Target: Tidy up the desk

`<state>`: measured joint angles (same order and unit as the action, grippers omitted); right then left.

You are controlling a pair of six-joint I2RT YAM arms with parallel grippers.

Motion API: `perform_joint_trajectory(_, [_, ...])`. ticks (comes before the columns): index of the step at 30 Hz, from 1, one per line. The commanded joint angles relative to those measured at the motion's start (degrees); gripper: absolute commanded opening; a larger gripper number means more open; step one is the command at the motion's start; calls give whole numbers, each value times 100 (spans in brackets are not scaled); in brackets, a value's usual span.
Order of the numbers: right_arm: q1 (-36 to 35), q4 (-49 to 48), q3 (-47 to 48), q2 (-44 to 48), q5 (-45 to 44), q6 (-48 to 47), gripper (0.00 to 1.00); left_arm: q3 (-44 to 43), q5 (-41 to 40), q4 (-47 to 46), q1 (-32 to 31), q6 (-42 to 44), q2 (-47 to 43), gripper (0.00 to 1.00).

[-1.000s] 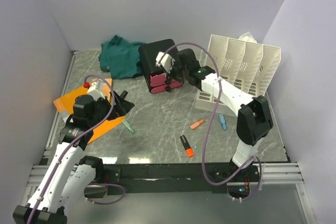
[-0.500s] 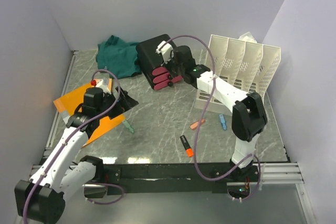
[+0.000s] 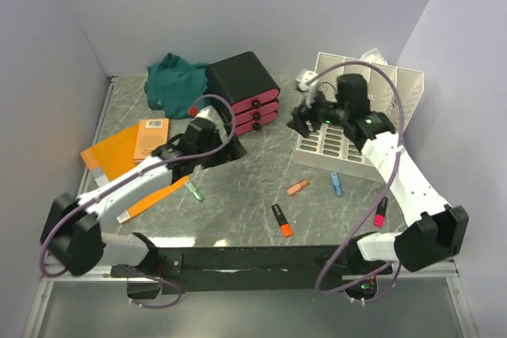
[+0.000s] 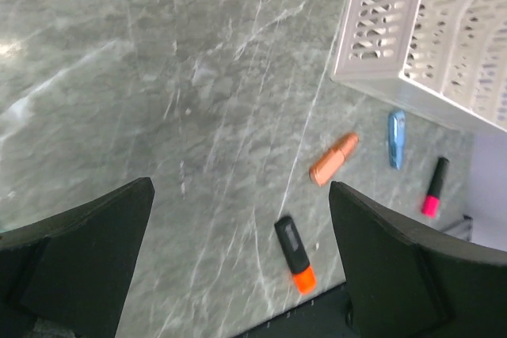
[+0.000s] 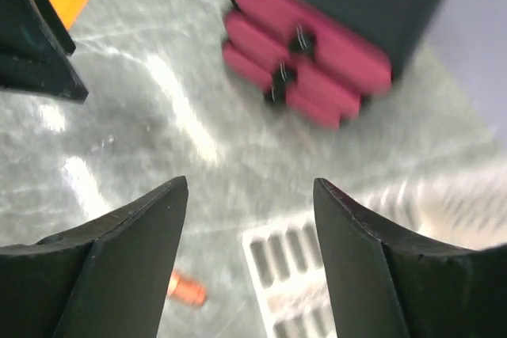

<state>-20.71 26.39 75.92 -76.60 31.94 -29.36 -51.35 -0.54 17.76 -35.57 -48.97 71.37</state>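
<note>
Tabletop (image 3: 261,165): grey-green marble with pale veins. It fills the middle of the top view and runs from the left wall to the right one, and everything below sits on it.
Orange folder (image 3: 107,156): flat at the left, turned at an angle.
Orange book (image 3: 150,135): lying on the folder's upper right part, with a white label at its far end.
Green cloth (image 3: 178,81): crumpled in the upper left corner, its right edge against the drawer box.
Teal pen (image 3: 194,191): on the bare stone, just below the left arm.
Left claw (image 4: 239,186): spread wide with nothing between the fingers. It is well above the tabletop, just in front of the drawer box's left corner; I cannot tell whether it touches the box.
Drawer box (image 3: 242,77): black, upright, upper middle of the frame, with three pink fronts facing the near side.
Highlighter (image 3: 281,221): black with an orange tip, lower middle, near the front rail.
Short orange marker (image 3: 298,187): up and to the right of the highlighter, not touching it.
Right claw (image 5: 249,181): also wide and holding nothing. It hangs between the drawer box and the file rack's left edge.
Blue piece (image 3: 336,184): small, just right of the orange marker, below the rack.
File rack (image 3: 400,93): white and slotted, in the upper right.
Pink-tipped marker (image 3: 381,211): lower right, beside the right arm.
</note>
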Motion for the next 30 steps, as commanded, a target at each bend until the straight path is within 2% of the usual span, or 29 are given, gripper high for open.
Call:
perform_joint_trajectory(1, [760, -82, -850, 592, 796, 413, 73, -892, -1025, -475, -476, -297, 823, 99])
perform_joint_trajectory(4, [946, -20, -1306, 882, 822, 738, 75, -1674, -1465, -283, -714, -394, 1667, 98])
perform_joint_trajectory(5, [998, -55, -1447, 970, 883, 852, 75, -2068, -1589, -212, -793, -429, 1869, 93])
perform_joint_trajectory(10, [1666, -687, -2230, 1585, 1708, 1292, 77, -3194, -2397, -45, -960, -517, 3153, 84])
perform_joint_trajectory(12, [2025, -1072, -2484, 1735, 2129, 1477, 77, -3503, -2959, 17, -995, -552, 3652, 81])
perform_joint_trajectory(16, [2519, -1628, -2977, 2166, 2518, 1838, 79, -4355, -3795, 429, -1039, -780, 4331, 73])
perform_joint_trajectory(21, [2721, -1409, -2996, 2027, 2642, 1715, 79, -4769, -4638, 702, -1040, -886, 4868, 66])
perform_joint_trajectory(30, [2730, -1453, -2960, 2026, 2817, 1812, 79, -5359, -4860, 650, -1039, -640, 5475, 64])
